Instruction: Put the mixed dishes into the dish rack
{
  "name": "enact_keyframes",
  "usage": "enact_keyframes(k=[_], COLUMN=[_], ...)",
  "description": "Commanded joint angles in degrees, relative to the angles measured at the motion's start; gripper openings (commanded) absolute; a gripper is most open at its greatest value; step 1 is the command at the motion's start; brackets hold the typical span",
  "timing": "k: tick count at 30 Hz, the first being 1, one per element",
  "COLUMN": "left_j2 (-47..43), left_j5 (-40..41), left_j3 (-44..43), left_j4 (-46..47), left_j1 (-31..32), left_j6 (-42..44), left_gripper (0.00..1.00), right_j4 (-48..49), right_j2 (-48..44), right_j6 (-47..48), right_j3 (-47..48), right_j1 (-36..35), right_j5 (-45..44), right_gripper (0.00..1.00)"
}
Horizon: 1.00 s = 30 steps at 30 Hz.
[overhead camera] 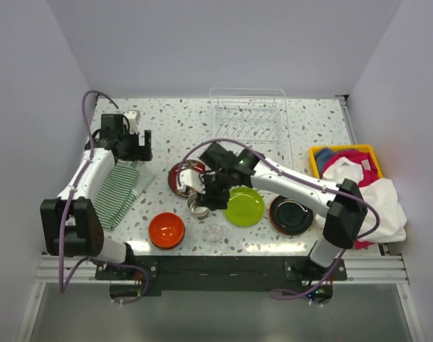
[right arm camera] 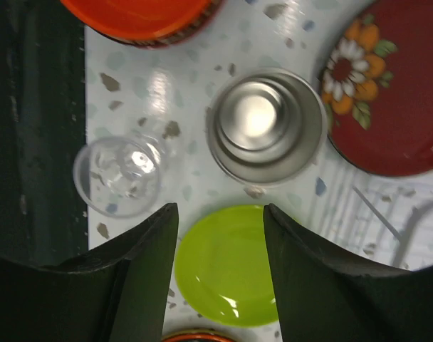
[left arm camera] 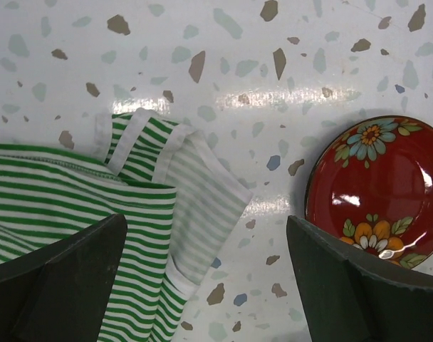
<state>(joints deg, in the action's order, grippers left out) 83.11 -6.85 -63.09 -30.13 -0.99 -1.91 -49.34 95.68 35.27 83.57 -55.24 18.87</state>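
Observation:
My right gripper [right arm camera: 220, 214] [overhead camera: 206, 191] is open and holds nothing. It hangs over the lime green plate [right arm camera: 223, 274] [overhead camera: 245, 205], with the steel cup [right arm camera: 266, 128] [overhead camera: 197, 206] just beyond its tips. The glass cup [right arm camera: 119, 174] [overhead camera: 214, 233] stands beside the steel cup. The dark red patterned plate [right arm camera: 394, 107] [left arm camera: 377, 189] [overhead camera: 182, 174] lies between the two arms. My left gripper [left arm camera: 207, 228] [overhead camera: 140, 146] is open above bare table, between that plate and the striped cloth [left arm camera: 74, 192]. The orange bowl [overhead camera: 167, 229] and a black plate [overhead camera: 291, 215] sit near the front. The dish rack [overhead camera: 246, 117] stands at the back.
The green-white striped cloth [overhead camera: 117, 191] lies under the left arm. A yellow bin [overhead camera: 317, 158] with coloured cloths sits at the right edge, white cloth spilling toward the front. Grey walls close in the table on three sides.

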Motion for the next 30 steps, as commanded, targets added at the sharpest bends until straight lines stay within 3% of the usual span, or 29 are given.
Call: enact_keyframes(k=[1, 10, 16, 18, 21, 24, 30], left_j2=[-5.7, -12.6, -13.9, -14.1, -13.8, -11.9, -7.7], left_j5=[1.7, 3.8, 3.5, 3.1, 1.1, -4.1, -19.2], left_j3=[-1.8, -2.7, -4.3, -5.5, -7.0, -9.1, -13.8], left_j4=[-3.8, -4.2, -6.2, -6.7, -7.5, -7.8, -0.6], left_j1=[-1.7, -3.3, -4.1, -4.2, -4.3, -4.3, -4.3], left_j6=[-3.2, -3.7, -3.4, -3.4, -3.8, -5.0, -12.6], left_gripper=[1.0, 1.0, 1.0, 1.0, 1.0, 1.0, 1.0], right_j4=[2.8, 6.0, 6.6, 6.2, 5.6, 4.2, -0.7], right_j2=[3.1, 8.6, 11.9, 13.0, 12.9, 11.1, 4.1], right_j6=[-7.3, -10.2, -11.1, -11.3, -11.4, -10.9, -7.9], right_j3=[4.5, 5.5, 5.6, 6.2, 6.7, 7.2, 12.0], right_j1=[-5.8, -7.2, -7.6, -7.6, -7.6, -7.7, -7.6], right_j5=[-4.2, -8.7, -6.9, -6.6, -6.4, -6.5, -8.0], right_gripper=[0.54, 0.51, 0.46, 0.42, 0.26, 0.01, 0.0])
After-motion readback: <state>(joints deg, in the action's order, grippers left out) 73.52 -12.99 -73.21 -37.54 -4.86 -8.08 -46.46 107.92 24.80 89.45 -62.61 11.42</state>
